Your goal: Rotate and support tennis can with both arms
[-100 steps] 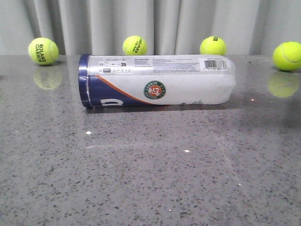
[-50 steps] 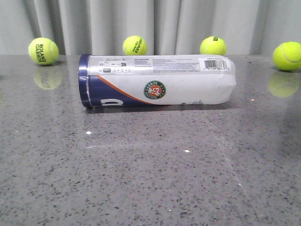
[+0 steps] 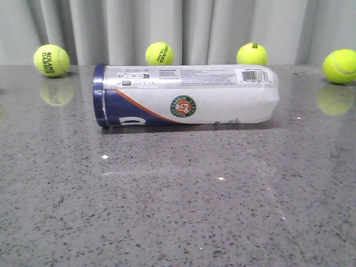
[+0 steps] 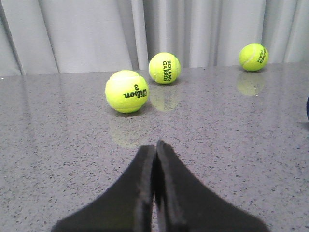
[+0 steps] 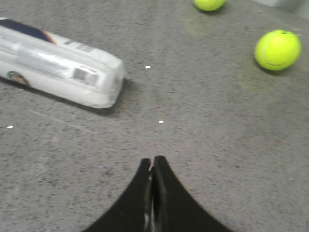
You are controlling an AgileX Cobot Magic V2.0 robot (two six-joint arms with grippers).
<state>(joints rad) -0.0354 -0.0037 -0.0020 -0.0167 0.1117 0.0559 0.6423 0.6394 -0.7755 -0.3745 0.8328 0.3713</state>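
Nothing on the table had moved since the earlier frames: the tennis can [image 3: 186,95] lay on its side on the speckled grey stone table [image 3: 178,206], navy rim toward the left, well apart from both arms. Four tennis balls [image 3: 159,54] sat along the table's far edge before a pale pleated curtain [image 3: 139,28] (the polished top mirrored them faintly). The left gripper [image 4: 155,147] and the right gripper [image 5: 152,162] each hung above bare table, fingers pressed together on nothing.
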